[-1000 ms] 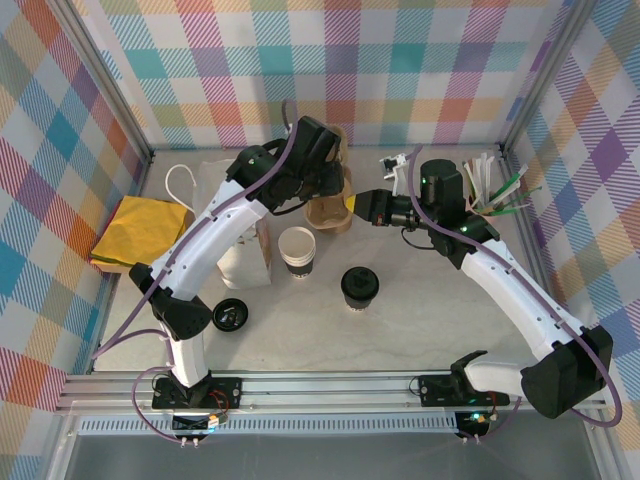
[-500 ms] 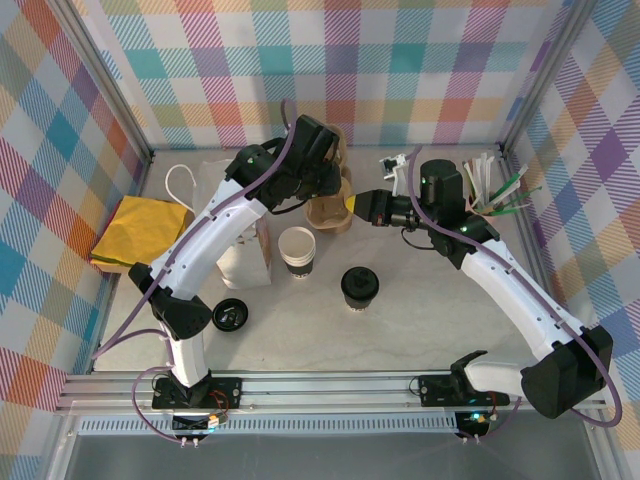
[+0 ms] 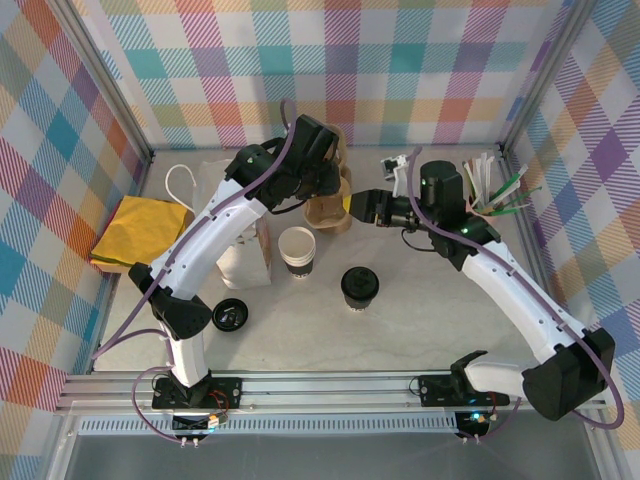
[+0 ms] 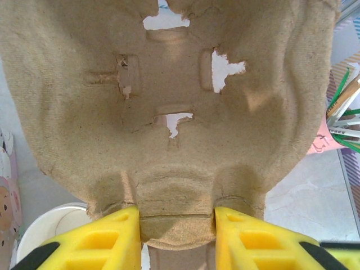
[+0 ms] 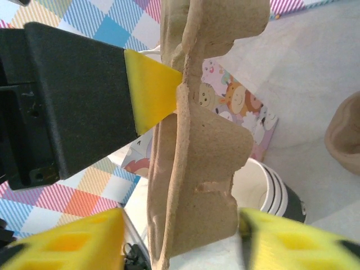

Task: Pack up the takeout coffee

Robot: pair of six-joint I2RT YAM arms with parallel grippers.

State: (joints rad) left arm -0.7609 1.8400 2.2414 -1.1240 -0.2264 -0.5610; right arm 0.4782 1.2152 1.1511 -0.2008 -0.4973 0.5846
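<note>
Your left gripper (image 4: 177,225) pinches the brown moulded-pulp cup carrier (image 4: 169,112). Your right gripper (image 5: 180,239) stands spread astride it, apparently clear. The black-lidded white paper takeout coffee (image 3: 360,287) stands on the table (image 3: 420,320).

The takeout coffee (image 3: 360,287), a small cup under a round black lid, stands upright on the counter (image 3: 420,330), slightly toward 3 o'clock of centre.

Pulp carrier (image 4: 180,112) cut by top edge; left hand (image 4: 177,216) cropped at bottom; open cup (image 5: 260,183) half hidden behind carrier.
</note>
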